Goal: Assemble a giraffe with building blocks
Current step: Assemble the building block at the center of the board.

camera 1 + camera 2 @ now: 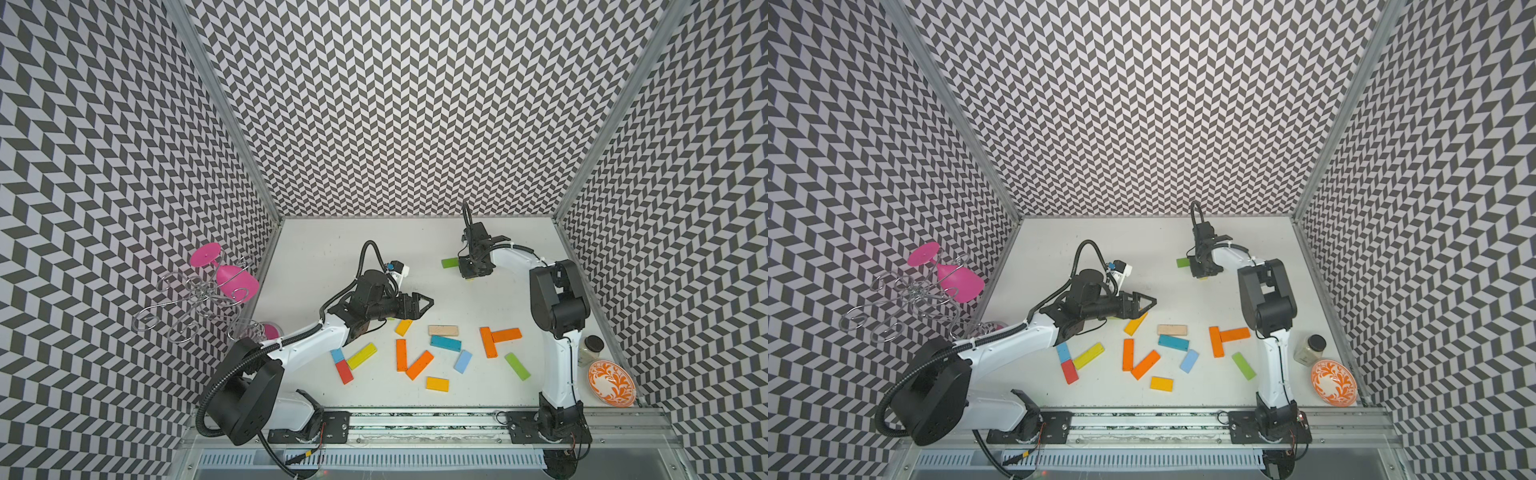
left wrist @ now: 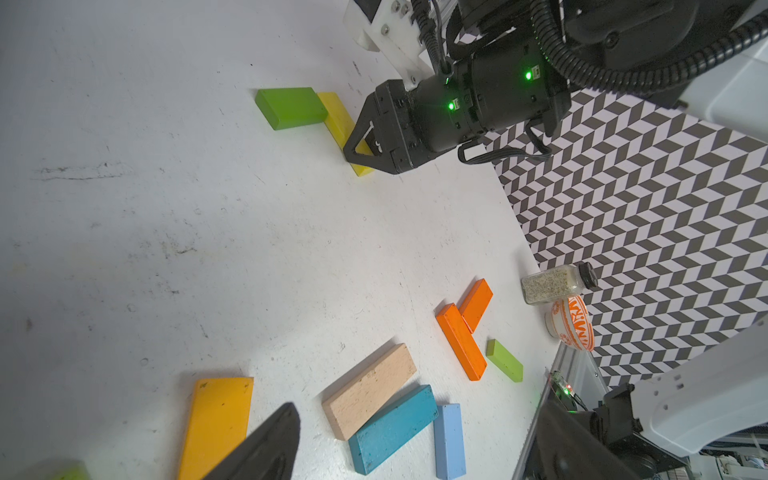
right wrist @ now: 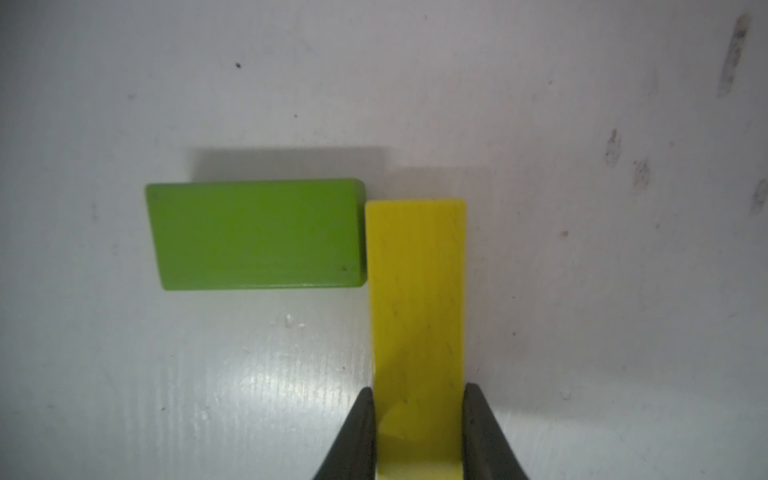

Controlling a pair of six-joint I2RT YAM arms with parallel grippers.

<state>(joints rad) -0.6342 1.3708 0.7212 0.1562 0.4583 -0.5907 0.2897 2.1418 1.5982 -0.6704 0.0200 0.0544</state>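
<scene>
Right wrist view: right gripper [image 3: 417, 390] pinches the yellow block [image 3: 415, 291], flat on the tabletop [image 3: 582, 291] against the green block [image 3: 255, 235]. Likely neck meeting head; next, release without nudging. Left gripper [image 1: 428, 305] gapes wide.

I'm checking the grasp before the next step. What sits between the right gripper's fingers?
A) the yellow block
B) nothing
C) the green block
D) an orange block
A: the right wrist view shows the right gripper closed on the sides of the yellow block, the green block lying just beside its free end.
</scene>
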